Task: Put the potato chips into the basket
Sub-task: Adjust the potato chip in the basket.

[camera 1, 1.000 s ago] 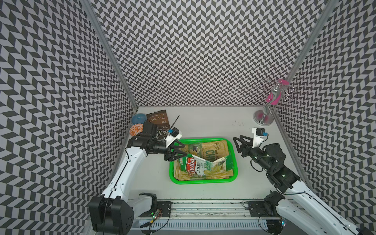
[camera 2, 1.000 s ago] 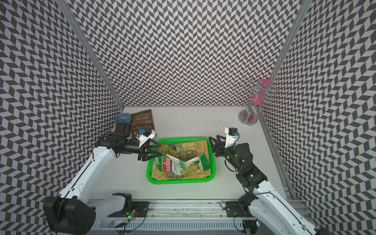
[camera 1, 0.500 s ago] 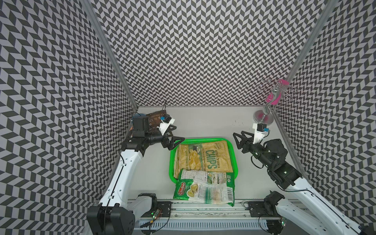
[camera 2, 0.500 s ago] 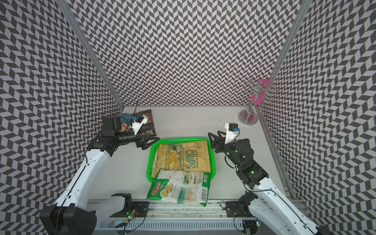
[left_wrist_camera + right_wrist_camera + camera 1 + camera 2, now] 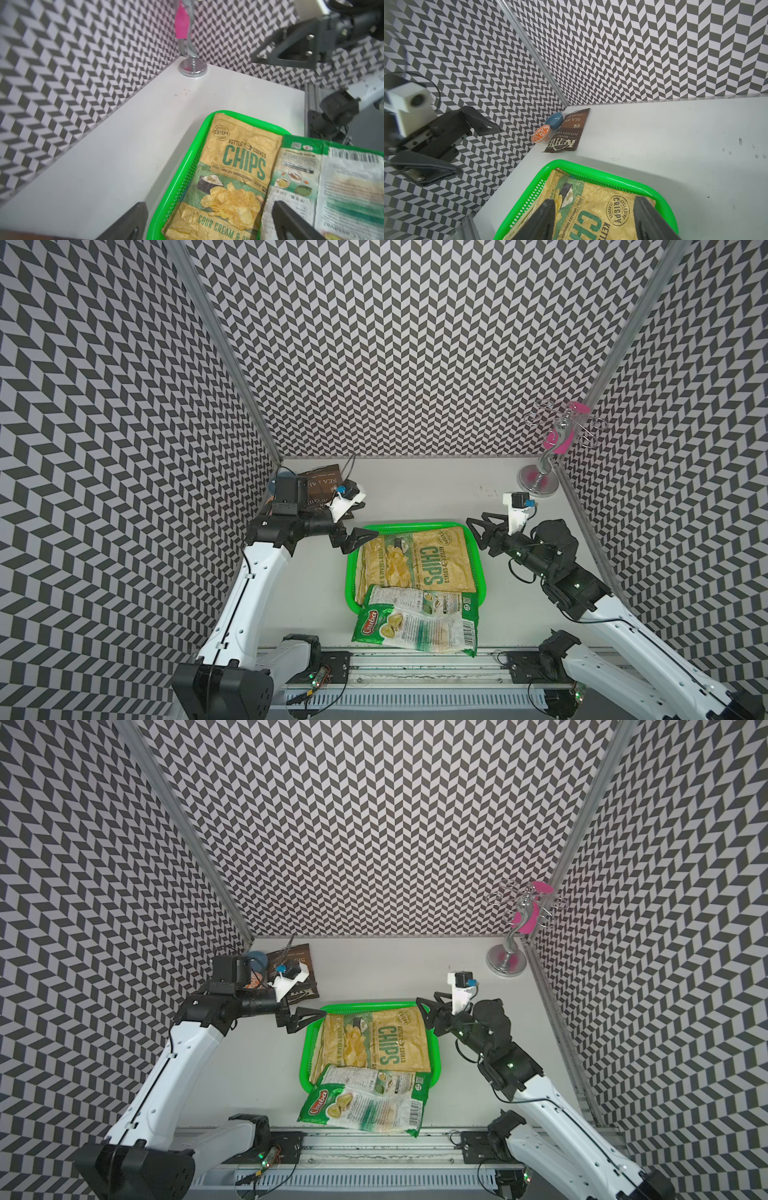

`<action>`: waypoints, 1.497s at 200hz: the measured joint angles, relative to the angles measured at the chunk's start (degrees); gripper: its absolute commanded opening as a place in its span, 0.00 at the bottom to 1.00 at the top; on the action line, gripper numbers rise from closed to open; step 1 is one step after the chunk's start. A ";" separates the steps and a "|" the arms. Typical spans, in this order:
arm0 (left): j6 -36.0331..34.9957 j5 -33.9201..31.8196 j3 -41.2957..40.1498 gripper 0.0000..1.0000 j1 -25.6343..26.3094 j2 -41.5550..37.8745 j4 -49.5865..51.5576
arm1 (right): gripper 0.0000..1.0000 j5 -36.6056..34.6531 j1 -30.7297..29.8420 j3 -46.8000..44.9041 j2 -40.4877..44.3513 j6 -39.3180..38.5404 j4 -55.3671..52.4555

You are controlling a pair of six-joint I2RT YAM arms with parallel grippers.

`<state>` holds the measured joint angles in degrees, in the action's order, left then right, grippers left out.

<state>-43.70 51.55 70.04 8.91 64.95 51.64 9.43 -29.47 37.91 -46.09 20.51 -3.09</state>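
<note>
I have both pairs of fingers spread and empty. The left fingers (image 5: 363, 538) hang by the far-left corner of the basket (image 5: 350, 576), and the right fingers (image 5: 482, 531) by its far-right corner.

A kraft bag (image 5: 419, 568) lies flat in the basket on top of other bags, whose edges show along one side. The Chuba bag (image 5: 415, 624) is only partly in. Its far end rests on the kraft bag, and the rest spills over the near rim onto the desk (image 5: 415, 489).

The Kettle bag (image 5: 566, 135) lies flat in the far-left corner of the desk, well apart from the basket. It is just beside a blue bowl (image 5: 554, 120) and an orange cup (image 5: 540, 134).

I judge these bags light, slick and crinkly, with little stiffness of their own. The chips inside would crush under a hard squeeze across the middle.

For the Chuba bag I would pinch the crimped seam at its overhanging end, then drag and lift it back over the rim. It may fold or slide as it comes.

The Kettle bag sits flush on the desk, so I would take the short edge facing the basket. I would come in low with one finger working under the seam, and keep clear of the bowl and cup.
</note>
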 measured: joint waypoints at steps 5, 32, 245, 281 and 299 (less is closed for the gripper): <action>-1.99 -1.18 1.03 0.99 2.25 -0.15 1.68 | 0.64 -0.07 0.02 0.02 0.00 -0.04 -0.15; -7.28 -9.62 1.22 0.99 16.59 -2.64 7.13 | 0.64 -1.27 0.31 0.11 -0.52 -0.37 -1.44; 0.83 -22.38 -14.16 0.99 51.80 -2.80 5.88 | 0.65 1.64 11.61 0.98 -8.90 -0.98 -2.93; 1.42 -25.42 -14.16 0.99 52.00 -2.40 4.92 | 0.65 1.99 12.26 1.70 -8.92 -1.18 -2.95; 1.40 -27.26 -14.16 0.99 52.70 -1.73 4.83 | 0.65 2.14 12.72 1.95 -8.92 -1.31 -2.95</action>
<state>-42.30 24.29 55.88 61.60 63.22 56.47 11.57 -16.75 39.86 -55.00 19.20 -6.04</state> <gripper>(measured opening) 0.994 0.647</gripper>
